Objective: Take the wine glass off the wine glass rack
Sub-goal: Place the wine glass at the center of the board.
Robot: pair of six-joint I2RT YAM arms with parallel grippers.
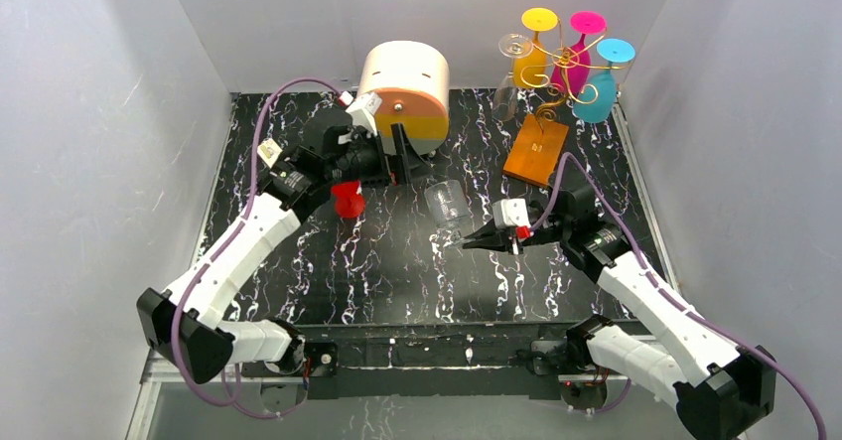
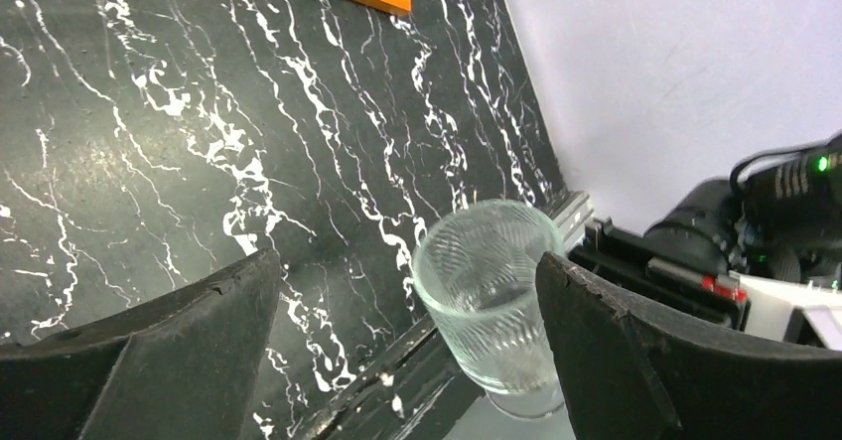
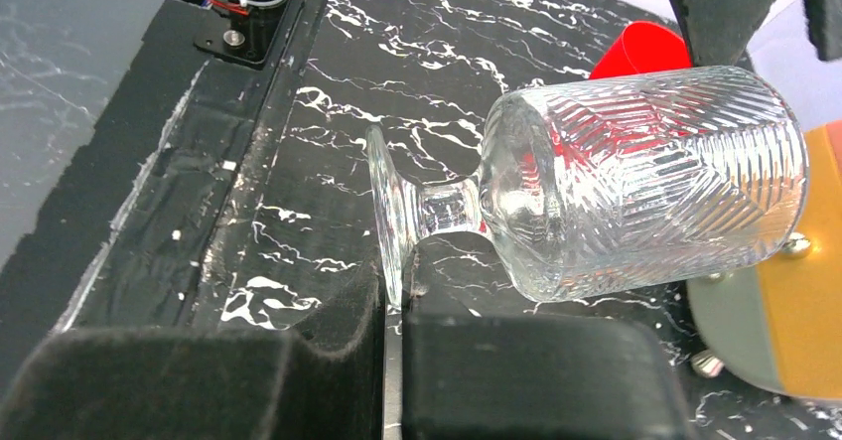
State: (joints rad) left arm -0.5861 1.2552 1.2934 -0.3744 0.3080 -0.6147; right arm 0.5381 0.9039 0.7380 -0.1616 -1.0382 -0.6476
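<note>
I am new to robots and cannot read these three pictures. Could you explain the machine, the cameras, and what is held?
The machine is two robot arms bolted at a table's near edge. One picture looks down from above; the other two come from a camera on each wrist. The right claw is shut on the foot of a clear wine glass, held tilted over the black marbled table. The left claw is open and empty. At the back stand a gold wire rack with coloured glasses hanging, and a round cream-and-orange box. A red cup is also there.
</note>
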